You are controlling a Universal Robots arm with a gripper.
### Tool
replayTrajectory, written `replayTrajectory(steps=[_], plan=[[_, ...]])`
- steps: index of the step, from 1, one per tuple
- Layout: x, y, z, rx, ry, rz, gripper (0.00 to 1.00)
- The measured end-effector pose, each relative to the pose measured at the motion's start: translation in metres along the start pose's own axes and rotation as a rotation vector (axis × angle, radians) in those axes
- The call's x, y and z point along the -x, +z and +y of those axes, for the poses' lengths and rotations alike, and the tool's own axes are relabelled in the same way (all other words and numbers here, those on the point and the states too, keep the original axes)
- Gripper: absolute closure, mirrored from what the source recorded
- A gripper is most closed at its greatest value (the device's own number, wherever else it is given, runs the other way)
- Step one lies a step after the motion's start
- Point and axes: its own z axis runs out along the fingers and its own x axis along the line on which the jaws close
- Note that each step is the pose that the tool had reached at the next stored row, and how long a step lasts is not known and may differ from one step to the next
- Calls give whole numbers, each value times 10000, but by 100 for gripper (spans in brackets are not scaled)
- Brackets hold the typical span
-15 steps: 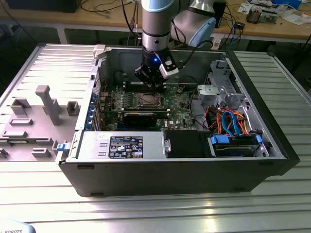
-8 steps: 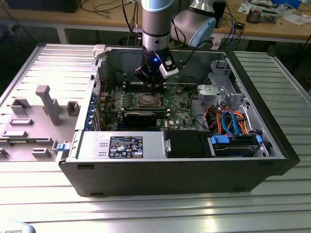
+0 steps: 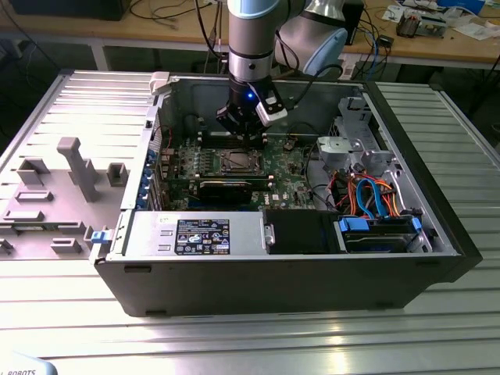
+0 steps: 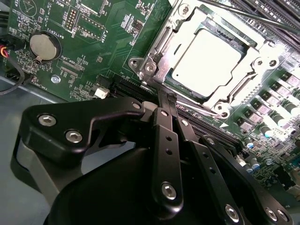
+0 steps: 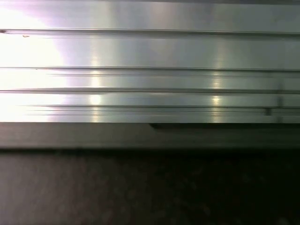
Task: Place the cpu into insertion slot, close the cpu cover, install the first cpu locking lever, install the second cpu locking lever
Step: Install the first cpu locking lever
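Pincer over the socket, chip already seated

Nearest in the second wrist view, the matte black pincer (image 4: 166,101) has its fingers pressed together, tips meeting just beside the edge of the insertion slot (image 4: 154,51) and holding nothing I can make out. Right past them, the cpu (image 4: 208,61) lies flat in the slot, its dull silver top glaring pale. The cpu cover (image 4: 213,26), a thin shiny frame, looks folded down around it, so placing and likely closing are done. The wire levers are hard to judge; I'd call that work unfinished. Farther out, in the exterior view, glossy green motherboard (image 3: 289,168) inside the grey steel computer case (image 3: 312,289) on the ribbed metal desk (image 3: 258,344).
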Motion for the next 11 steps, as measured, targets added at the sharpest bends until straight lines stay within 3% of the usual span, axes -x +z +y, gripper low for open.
replayTrajectory(steps=[11], plan=[[1, 0, 0, -3, 1, -43, 89]])
